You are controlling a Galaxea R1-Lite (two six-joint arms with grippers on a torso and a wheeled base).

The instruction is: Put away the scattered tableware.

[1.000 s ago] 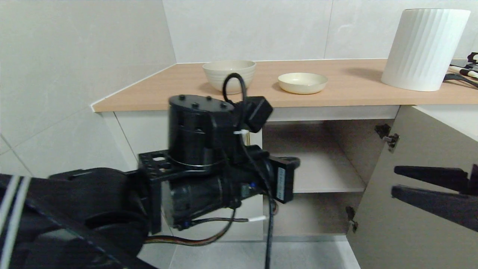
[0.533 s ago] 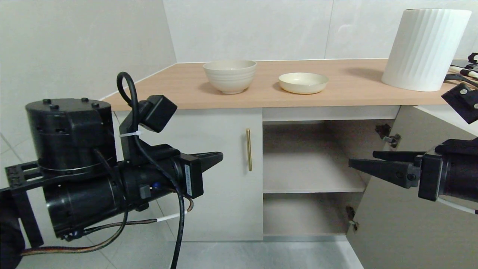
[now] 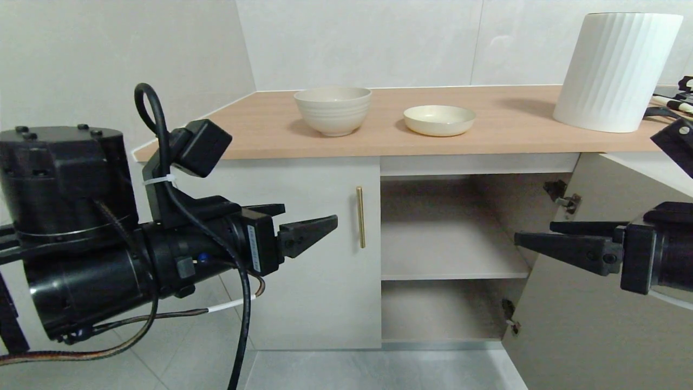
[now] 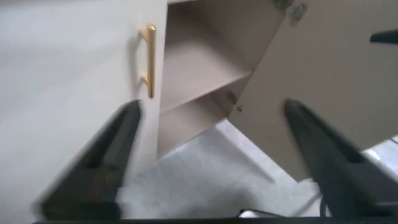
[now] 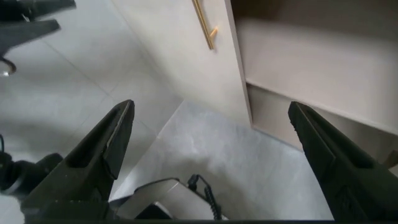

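Note:
A cream ribbed bowl (image 3: 332,110) and a shallow cream dish (image 3: 439,119) stand on the wooden counter (image 3: 260,130), side by side and apart. My left gripper (image 3: 309,214) hangs open and empty in front of the closed cabinet door (image 3: 314,254), well below the bowl. In the left wrist view its fingers (image 4: 211,106) stand wide apart. My right gripper (image 3: 535,232) is open and empty too, level with the cabinet's shelf (image 3: 444,260) beside the swung-out door (image 3: 584,303). The right wrist view shows its fingers (image 5: 210,106) spread over the floor.
The right half of the cabinet is open, with an upper and a lower compartment. A gold handle (image 3: 360,216) is on the closed left door. A tall white ribbed container (image 3: 617,70) stands at the counter's right, with dark utensils (image 3: 671,105) behind it. Walls close the left corner.
My left arm has swung left from in front of the cabinet, uncovering the bowl and door. The right gripper has come in from the right edge and turned.

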